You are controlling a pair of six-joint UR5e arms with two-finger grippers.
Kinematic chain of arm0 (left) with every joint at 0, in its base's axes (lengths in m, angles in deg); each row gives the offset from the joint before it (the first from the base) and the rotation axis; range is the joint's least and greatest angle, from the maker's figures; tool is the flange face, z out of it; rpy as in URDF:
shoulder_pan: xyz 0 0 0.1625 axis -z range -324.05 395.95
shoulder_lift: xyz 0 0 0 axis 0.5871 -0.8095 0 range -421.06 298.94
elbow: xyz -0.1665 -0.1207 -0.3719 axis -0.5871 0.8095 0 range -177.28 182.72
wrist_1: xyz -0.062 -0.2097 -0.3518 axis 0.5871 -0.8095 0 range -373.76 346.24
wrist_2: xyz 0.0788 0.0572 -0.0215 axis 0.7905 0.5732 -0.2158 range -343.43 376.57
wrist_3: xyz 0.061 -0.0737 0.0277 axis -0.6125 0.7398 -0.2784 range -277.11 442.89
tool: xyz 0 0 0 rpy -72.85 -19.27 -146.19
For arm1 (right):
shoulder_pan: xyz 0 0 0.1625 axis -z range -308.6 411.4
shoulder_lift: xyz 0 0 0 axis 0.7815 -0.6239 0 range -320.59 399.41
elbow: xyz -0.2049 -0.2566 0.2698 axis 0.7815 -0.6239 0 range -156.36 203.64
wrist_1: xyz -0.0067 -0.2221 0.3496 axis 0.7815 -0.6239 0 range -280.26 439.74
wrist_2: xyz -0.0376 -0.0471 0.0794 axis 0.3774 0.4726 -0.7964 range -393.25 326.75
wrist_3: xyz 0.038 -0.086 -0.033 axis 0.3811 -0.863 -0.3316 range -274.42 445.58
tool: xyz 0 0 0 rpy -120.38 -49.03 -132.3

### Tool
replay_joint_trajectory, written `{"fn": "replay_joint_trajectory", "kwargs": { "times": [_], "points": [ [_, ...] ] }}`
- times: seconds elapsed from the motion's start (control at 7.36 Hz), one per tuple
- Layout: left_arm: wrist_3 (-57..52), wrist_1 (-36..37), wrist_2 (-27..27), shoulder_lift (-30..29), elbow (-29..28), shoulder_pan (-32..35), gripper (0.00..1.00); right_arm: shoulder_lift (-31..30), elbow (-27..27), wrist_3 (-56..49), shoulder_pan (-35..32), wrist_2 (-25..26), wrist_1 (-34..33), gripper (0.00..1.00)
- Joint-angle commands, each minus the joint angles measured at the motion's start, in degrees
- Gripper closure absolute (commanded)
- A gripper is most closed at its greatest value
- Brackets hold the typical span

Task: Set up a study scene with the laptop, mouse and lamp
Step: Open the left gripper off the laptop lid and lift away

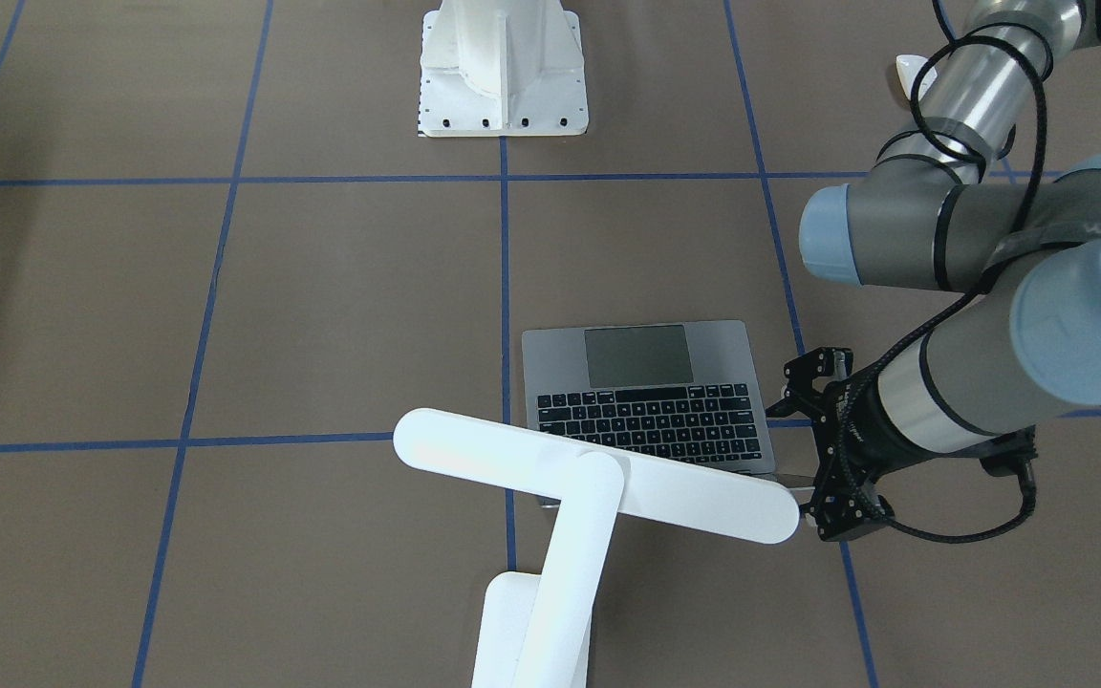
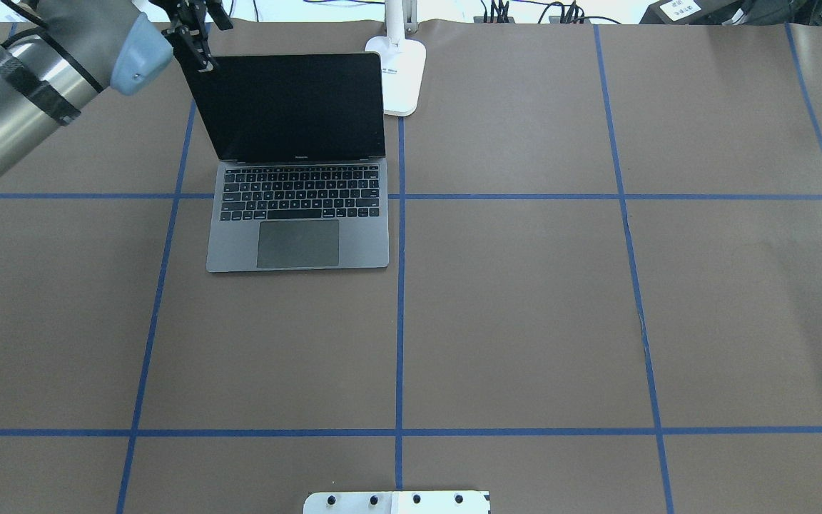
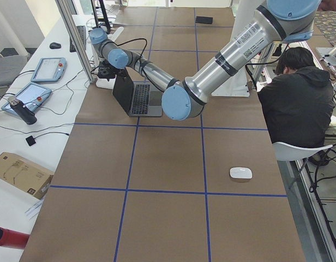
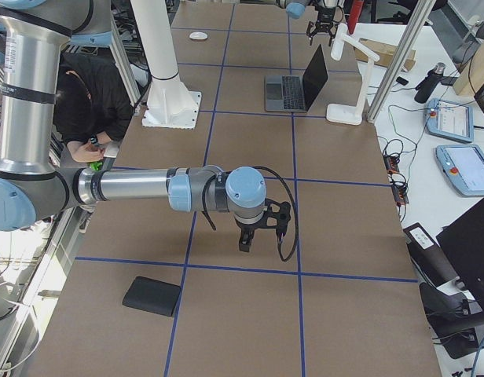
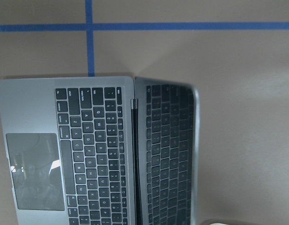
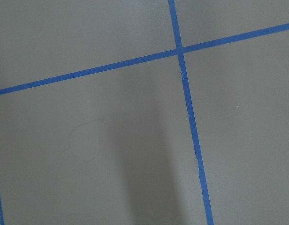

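We see the left hand point(image 2: 199, 44), jaws apart, at the lid corner of the open laptop point(image 2: 297, 228), upper left overhead; the mouse point(image 3: 240, 173) sits well apart on the counter point(image 3: 157, 218), nearer this arm than the right.

overhead: rear, looking down | front: opposite side, steep | shared: laptop point(image 2: 297, 214)

Both arms extended, tools pointing down.
Jaws of the left tool point(image 1: 803, 451) stand apart; the right tool point(image 4: 262, 236) is open too.
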Motion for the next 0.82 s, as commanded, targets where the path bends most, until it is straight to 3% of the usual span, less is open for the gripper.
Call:
{"fn": "replay_joint_trajectory", "kwargs": {
  "times": [0.0,0.41,0.68],
  "points": [
    [-4.67,0.35,0.65,4.91,9.08,2.17,0.00,0.00,2.82,-0.15,1.41,0.38,0.02,0.01],
    [-19.69,0.44,4.42,12.91,17.89,2.18,0.00,-0.87,2.05,-0.50,3.69,-0.23,-0.16,0.01],
    [-27.45,0.35,4.43,17.31,22.81,2.18,0.00,-0.97,-0.05,-0.16,5.90,-5.83,-0.51,0.01]
  ]
}}
